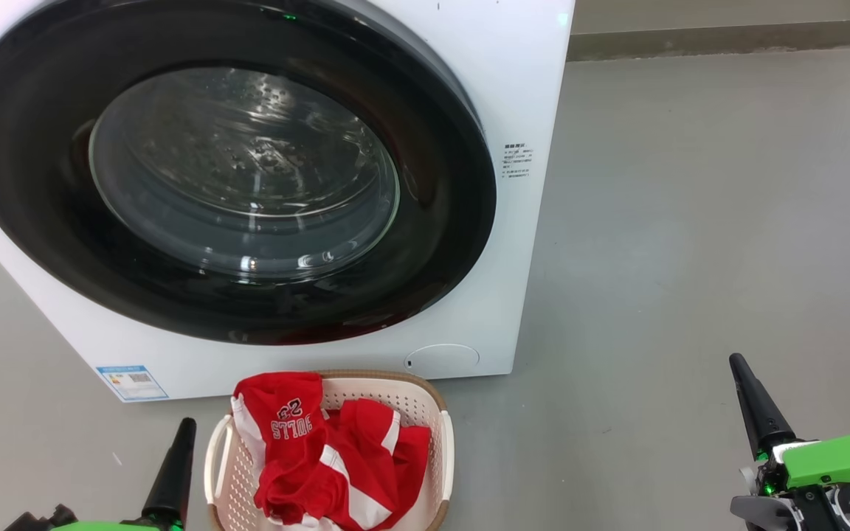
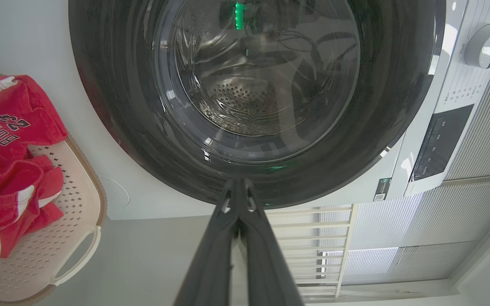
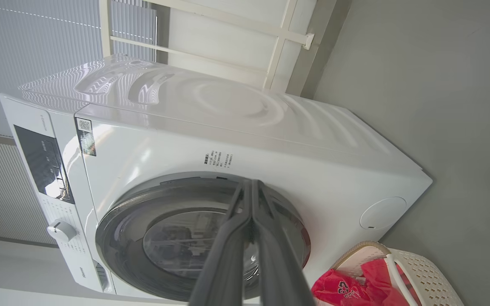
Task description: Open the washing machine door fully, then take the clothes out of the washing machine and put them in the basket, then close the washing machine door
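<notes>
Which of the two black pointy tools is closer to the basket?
The left tool, at the head view's lower left, just beside the basket. The right tool is far off across the floor.

The left end effector [image 2: 237, 189] has both fingers pressed together, with the tips in line with the black rim of the shut washing machine door [image 2: 262, 85]. At the view's left edge, the clothes [image 2: 7, 140] lie in the basket [image 2: 72, 199], just beside the washing machine [image 2: 117, 170].
</notes>
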Controlling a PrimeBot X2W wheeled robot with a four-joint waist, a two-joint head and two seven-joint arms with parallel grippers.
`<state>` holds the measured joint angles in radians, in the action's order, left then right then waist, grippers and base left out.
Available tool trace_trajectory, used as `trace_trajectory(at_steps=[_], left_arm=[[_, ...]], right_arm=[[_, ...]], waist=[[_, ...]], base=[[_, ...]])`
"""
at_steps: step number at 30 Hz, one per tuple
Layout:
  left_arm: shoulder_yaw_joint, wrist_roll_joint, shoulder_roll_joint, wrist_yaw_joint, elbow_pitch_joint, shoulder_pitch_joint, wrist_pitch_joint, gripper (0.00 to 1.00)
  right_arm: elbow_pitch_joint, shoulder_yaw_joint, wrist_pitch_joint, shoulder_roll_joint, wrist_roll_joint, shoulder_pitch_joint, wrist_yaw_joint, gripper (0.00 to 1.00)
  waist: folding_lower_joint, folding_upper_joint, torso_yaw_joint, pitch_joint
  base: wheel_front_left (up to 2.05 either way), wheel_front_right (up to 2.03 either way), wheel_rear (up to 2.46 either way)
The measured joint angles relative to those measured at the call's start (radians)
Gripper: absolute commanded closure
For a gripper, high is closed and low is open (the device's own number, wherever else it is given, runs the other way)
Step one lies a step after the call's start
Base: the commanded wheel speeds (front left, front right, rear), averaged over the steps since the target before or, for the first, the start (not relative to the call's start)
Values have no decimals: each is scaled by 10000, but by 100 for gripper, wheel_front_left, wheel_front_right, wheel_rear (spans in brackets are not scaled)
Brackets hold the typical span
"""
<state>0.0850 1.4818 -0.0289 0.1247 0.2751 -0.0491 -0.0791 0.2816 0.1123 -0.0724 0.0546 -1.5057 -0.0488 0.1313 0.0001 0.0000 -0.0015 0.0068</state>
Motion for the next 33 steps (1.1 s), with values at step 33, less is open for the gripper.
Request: trace_trajectory(at_steps=[33], left_arm=[[0, 1160, -27, 0, -33, -179, -307, 100]], right_arm=[[-73, 105, -336, -48, -1043, -169, -10, 100]], waist=[[0, 0, 15, -37]], base=[[0, 0, 0]])
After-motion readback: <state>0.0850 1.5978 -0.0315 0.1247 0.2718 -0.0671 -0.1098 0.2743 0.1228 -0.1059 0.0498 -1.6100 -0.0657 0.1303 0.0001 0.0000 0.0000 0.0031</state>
